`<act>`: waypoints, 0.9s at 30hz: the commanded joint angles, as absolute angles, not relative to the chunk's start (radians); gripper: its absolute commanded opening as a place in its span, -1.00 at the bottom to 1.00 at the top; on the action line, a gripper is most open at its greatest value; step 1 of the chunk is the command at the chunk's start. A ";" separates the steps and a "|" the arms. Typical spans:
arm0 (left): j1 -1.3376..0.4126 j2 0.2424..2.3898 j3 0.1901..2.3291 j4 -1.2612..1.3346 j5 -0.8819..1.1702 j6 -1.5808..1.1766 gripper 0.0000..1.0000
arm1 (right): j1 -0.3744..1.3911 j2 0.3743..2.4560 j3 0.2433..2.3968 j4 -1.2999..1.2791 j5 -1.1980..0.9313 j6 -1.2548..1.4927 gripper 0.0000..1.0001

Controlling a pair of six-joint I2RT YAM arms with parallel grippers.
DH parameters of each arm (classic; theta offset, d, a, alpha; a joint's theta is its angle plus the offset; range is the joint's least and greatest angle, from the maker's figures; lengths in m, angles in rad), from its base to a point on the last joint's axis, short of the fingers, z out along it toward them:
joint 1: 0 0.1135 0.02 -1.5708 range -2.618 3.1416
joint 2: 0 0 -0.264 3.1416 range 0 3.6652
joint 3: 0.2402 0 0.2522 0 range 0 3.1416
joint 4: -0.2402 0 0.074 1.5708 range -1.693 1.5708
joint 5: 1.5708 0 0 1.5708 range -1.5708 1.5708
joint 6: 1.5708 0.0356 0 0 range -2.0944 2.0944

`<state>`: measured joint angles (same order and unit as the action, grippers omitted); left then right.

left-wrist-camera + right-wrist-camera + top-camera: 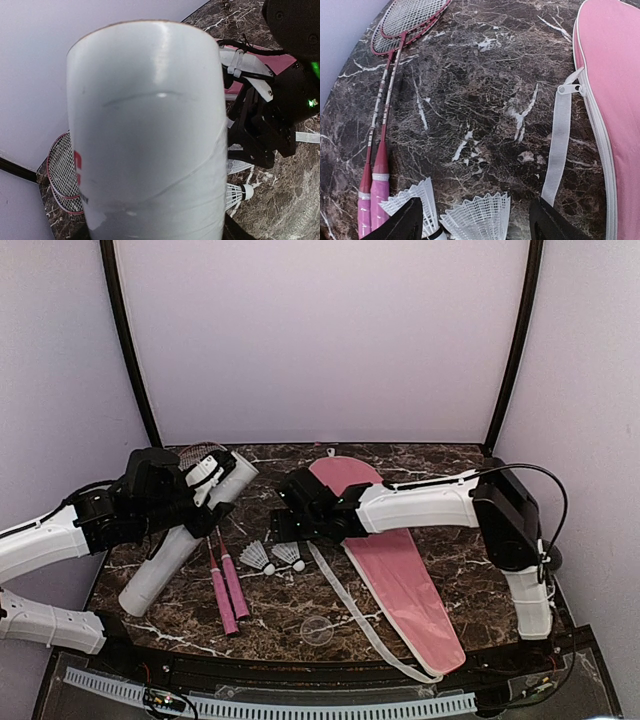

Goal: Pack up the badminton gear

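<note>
"My right pincer (477, 231) hung wide open and empty. Its two dark fingers (402, 224) showed at the bottom of the wrist view, with a white shuttlecock (479, 216) between them."

"And beyond that?"

"A second shuttlecock (417, 205) lay just to its left in the frame. Next came the pink handles of the two rackets (379, 200), whose shafts ran up to the heads at the upper left. The pink bag (615, 100) filled the right edge, its white strap (560, 145) flat on the marble table (480, 85)."

"Your other one?"

"My left pincer (212, 498) sat astride the long white tube (160, 570), closed on it as far as the top view showed. The tube slanted from centre left down to the lower left there, and up close it filled the left wrist view."
</note>
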<state>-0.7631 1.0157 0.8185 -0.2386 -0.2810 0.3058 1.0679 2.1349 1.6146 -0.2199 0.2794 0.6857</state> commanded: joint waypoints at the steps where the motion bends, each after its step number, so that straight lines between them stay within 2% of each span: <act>1: -0.761 1.006 0.847 -0.221 -0.276 0.301 0.20 | 1.072 2.206 1.710 -0.340 0.353 0.686 0.47; 11: -0.761 1.018 0.847 -0.225 -0.254 0.300 0.20 | 1.090 2.130 1.581 -0.331 0.326 0.682 0.39; 22: -0.762 1.031 0.851 -0.230 -0.232 0.293 0.20 | 1.207 1.897 1.360 -0.534 0.394 0.750 0.22; 25: -0.762 1.035 0.851 -0.232 -0.229 0.293 0.20 | 1.210 1.856 1.303 -0.507 0.374 0.757 0.25; 27: -0.762 1.037 0.851 -0.232 -0.227 0.292 0.20 | 1.208 1.838 1.274 -0.465 0.354 0.728 0.37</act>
<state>-0.7631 1.0374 0.8185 -0.2390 -0.2413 0.3016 1.2167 1.8671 1.3273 -0.4896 0.3595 0.7284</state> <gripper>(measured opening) 0.604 0.644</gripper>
